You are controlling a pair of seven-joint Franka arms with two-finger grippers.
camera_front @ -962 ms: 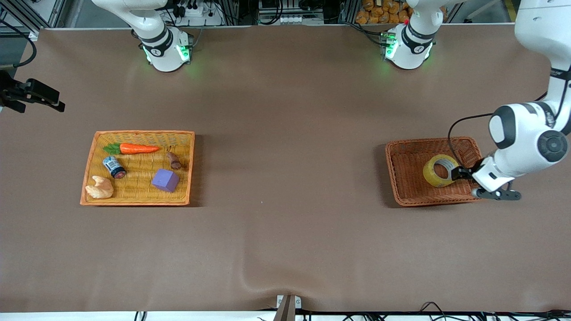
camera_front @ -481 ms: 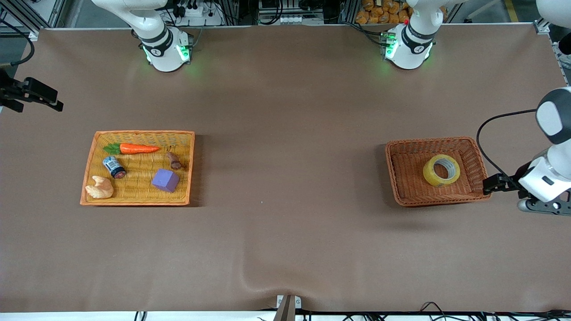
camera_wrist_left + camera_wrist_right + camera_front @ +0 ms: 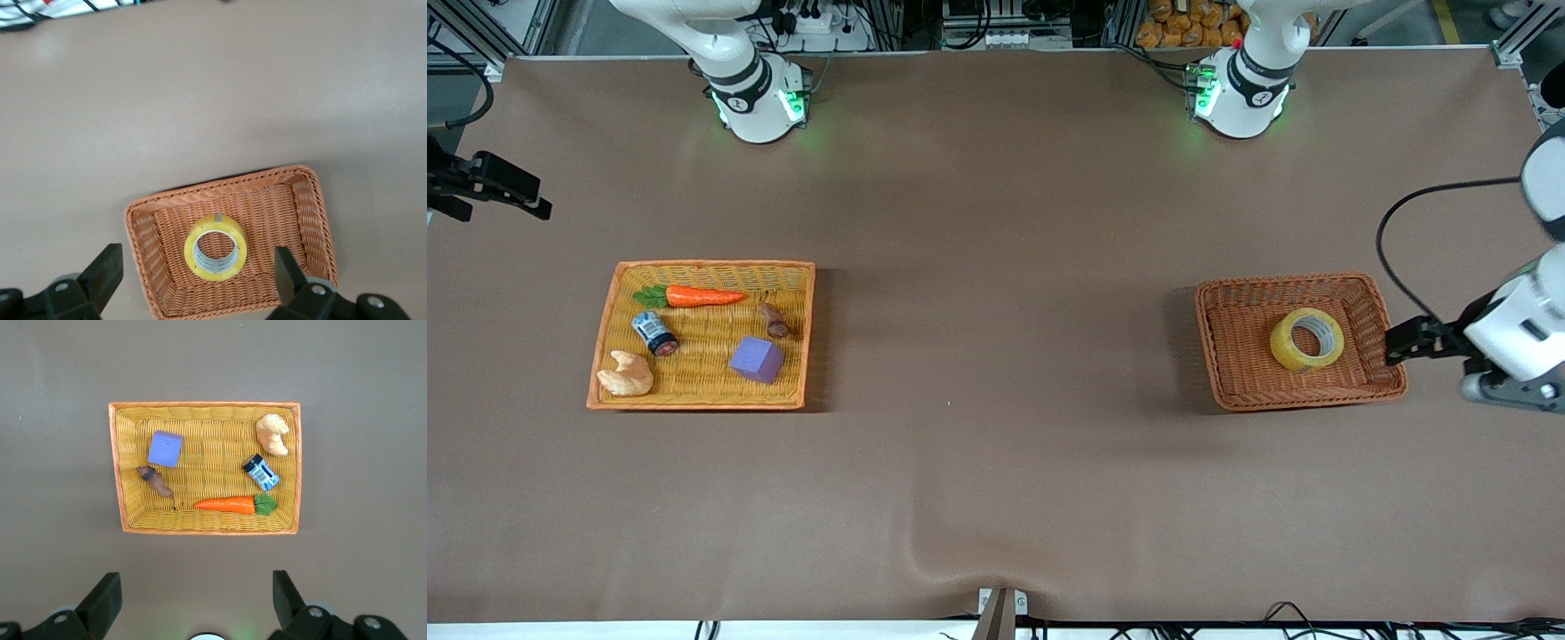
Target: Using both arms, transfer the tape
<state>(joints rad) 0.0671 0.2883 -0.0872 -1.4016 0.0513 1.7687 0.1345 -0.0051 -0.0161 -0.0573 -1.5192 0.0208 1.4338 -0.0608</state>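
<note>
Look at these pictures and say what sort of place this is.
Most likely a robotics lab or test bench: two arms bolted to a brown-covered table, with cables and metal framing along its edge. Toy food in a yellow basket and tape in a brown basket look like practice props.

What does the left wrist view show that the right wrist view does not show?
Only the left wrist view: the open left gripper over the brown wicker basket holding the yellow tape roll. Only the right wrist view: the open right gripper over the yellow wicker tray with the purple block, orange carrot and small can. Both: the brown table.
</note>
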